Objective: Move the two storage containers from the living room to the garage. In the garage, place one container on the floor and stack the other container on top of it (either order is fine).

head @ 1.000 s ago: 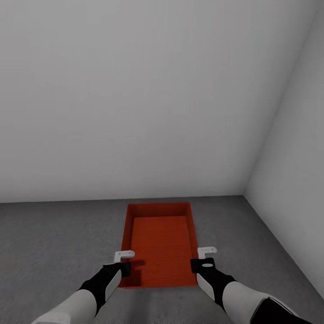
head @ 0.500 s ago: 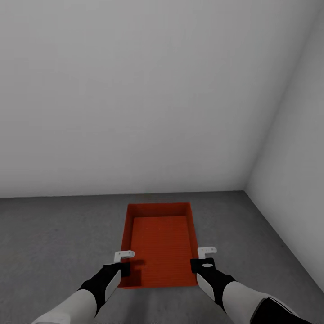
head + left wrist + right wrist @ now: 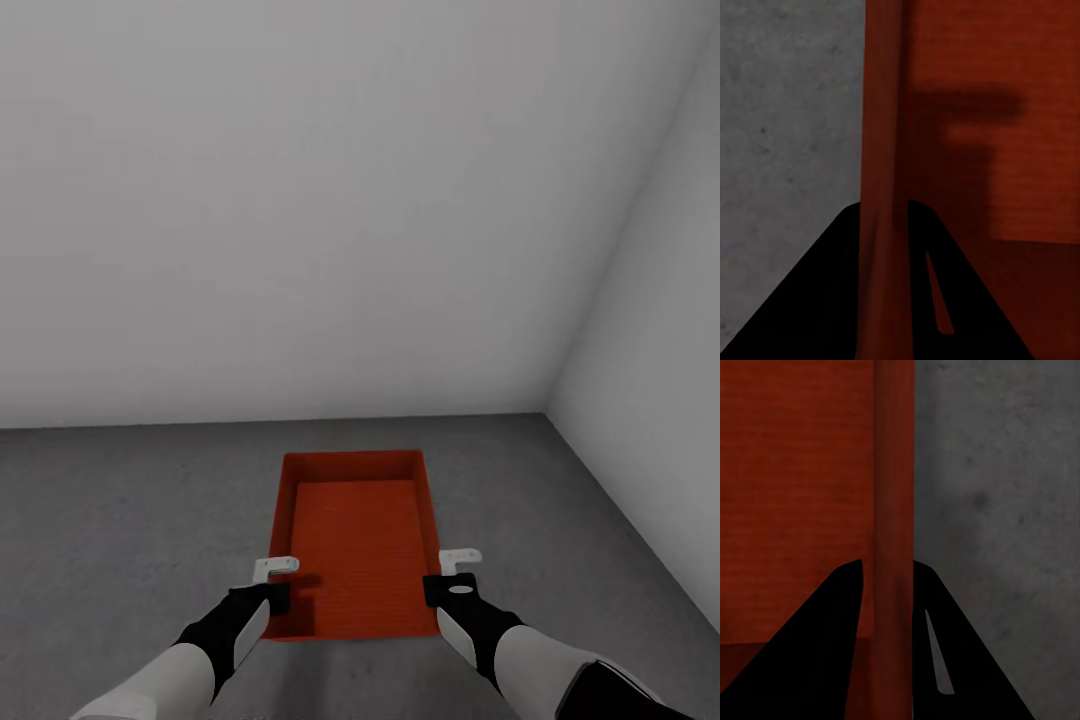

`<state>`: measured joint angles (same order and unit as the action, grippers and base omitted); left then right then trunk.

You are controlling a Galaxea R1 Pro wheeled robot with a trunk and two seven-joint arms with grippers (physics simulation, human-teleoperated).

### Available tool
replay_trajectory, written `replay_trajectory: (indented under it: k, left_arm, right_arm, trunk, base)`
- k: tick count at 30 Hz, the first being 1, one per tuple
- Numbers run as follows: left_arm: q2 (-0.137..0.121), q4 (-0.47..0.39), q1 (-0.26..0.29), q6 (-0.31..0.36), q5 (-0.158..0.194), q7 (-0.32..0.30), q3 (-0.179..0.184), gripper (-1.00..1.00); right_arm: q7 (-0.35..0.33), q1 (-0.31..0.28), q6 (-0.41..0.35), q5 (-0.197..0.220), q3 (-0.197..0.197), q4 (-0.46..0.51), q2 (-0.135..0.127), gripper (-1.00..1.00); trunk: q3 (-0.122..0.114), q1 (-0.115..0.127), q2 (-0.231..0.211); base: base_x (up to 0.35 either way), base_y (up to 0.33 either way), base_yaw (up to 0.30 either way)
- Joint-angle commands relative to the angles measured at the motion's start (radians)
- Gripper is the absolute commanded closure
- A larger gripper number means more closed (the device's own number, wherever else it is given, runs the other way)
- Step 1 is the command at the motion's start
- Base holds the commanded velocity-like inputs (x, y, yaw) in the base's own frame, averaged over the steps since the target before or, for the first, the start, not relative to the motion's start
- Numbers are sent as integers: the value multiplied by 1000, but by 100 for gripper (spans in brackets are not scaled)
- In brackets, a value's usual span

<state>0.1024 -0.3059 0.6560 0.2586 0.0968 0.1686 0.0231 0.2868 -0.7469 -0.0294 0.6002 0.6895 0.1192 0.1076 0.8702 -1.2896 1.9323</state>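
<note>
— Looking down from here, nearest us are the 2 white-and-black arms. The left gripper [image 3: 272,590] sits at the near left corner of an orange-red rectangular plastic storage container [image 3: 358,545], and the right gripper [image 3: 452,583] sits at the near right corner.

— Are they clamped on it?

— Yes. In the left wrist view the 2 dark fingers [image 3: 817,300] of the left gripper [image 3: 881,217] stand on either side of the container's long left wall [image 3: 881,150], one inside and one outside, pressed against it. In the right wrist view the right gripper [image 3: 889,574] shows the same thing: its black fingers [image 3: 817,652] pinch the long right wall [image 3: 894,495] between them. So each claw is gripping a side wall near the container's near end.

— And the container itself?

— Open on top, no lid, with a faintly ribbed bottom. It runs lengthwise away from us, level, its near end between the 2 grippers. A shadow of the left gripper falls across its bottom. I cannot tell whether it rests on the ground or hangs just above it.

— What is under it?

— A dark grey, speckled, rough concrete-like floor [image 3: 120,520], spreading on both sides and beyond its far end.

— And beyond that?

— A plain white-grey back wall [image 3: 300,200] rises past the container's far end. To the right it meets a plain white-grey side wall [image 3: 660,380] at a corner.
</note>
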Motion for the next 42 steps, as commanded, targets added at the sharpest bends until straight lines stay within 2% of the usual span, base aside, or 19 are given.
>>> replay_trajectory:
  k: [1, 22, 34, 42]
  left_arm:
    - [0, -9, 1, -22, 9, 6, 0, 100]
    - [0, -9, 1, -22, 9, 6, 0, 100]
    - [0, -9, 1, -22, 9, 6, -1, 100]
    - [0, -9, 1, -22, 9, 6, -1, 100]
  right_arm:
    - [2, 0, -1, 25, 2, -3, 0, 100]
    - [2, 0, -1, 24, 2, -3, 0, 100]
    - [2, 0, -2, 25, 2, -3, 0, 100]
    - [2, 0, -3, 26, 2, -3, 0, 100]
  trunk:
    - [6, -4, 8]
    - [104, -84, 155]
    - [107, -84, 155]
    - [118, -84, 155]
  base:
    - [0, 0, 0]
    - [0, 0, 0]
    - [0, 0, 0]
    - [0, 0, 0]
